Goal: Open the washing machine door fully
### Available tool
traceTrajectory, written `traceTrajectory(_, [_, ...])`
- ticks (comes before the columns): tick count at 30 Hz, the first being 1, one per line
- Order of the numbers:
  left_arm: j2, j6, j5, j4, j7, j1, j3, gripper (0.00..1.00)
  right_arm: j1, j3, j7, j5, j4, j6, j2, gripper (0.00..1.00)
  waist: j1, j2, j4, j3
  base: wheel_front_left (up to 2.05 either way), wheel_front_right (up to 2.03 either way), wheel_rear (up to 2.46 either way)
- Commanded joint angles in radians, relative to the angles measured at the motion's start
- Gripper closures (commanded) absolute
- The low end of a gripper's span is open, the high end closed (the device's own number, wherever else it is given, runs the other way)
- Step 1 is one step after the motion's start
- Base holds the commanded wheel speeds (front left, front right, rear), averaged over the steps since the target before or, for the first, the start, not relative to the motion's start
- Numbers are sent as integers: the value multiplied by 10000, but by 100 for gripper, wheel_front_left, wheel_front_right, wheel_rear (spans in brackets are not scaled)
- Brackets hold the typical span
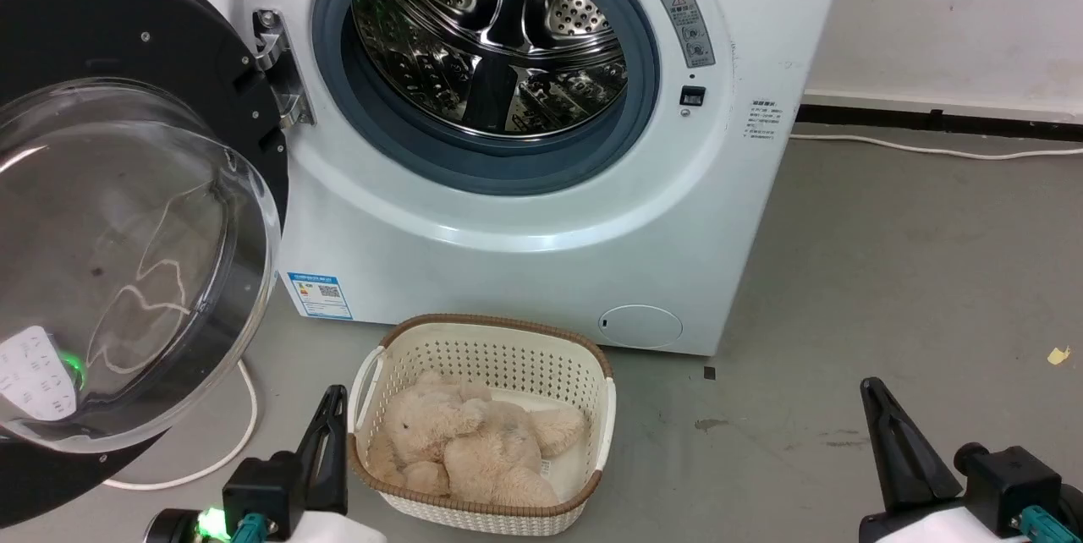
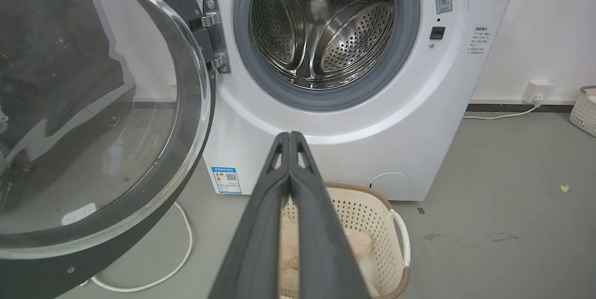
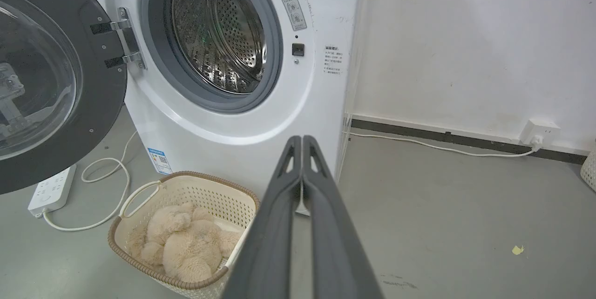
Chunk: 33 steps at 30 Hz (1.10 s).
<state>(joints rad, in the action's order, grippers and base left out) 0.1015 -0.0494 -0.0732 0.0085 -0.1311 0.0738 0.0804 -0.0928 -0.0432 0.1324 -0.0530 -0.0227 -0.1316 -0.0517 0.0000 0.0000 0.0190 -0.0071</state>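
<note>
The left gripper [image 2: 290, 138] has its jaws pressed flat together, with nothing between them. The right gripper [image 3: 301, 143] is the same: its jaws are closed tight on nothing. In the head view the left gripper sits at 7 o'clock and the right one at 5 o'clock. Both are low over the grey floor [image 1: 888, 272] and touch nothing.

Just at 3 o'clock of the left gripper stands a cream plastic basket [image 1: 495, 323] with little holes and a brown rim. A fluffy beige teddy bear [image 1: 474, 441] lies inside it.

At 12 o'clock of the basket is the big white washing machine [image 1: 508, 272]. Its shiny round steel drum [image 1: 491, 44] is in plain sight, ringed in grey rubber. The big round black washing machine door [image 1: 127, 19], with its clear glass bowl, hangs on a metal hinge [image 1: 279, 69] at 9 o'clock of the drum. It stands wide open, well away from the hole.

A white cord [image 1: 250, 395] curls on the floor under the door.
</note>
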Motion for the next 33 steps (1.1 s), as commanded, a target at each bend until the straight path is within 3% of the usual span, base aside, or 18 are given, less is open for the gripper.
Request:
traceTrajectory(1, [-77,61,72,-29,55,-224,-68,100,163,38,-57,92,32,5,7,100,0,0,-4,2,0,0,0])
traceTrajectory(33, [-303,286,414,-58,706,-490,-450,100,559,242,-714,319,133,7,11,100,0,0,-100,38,0,0,0])
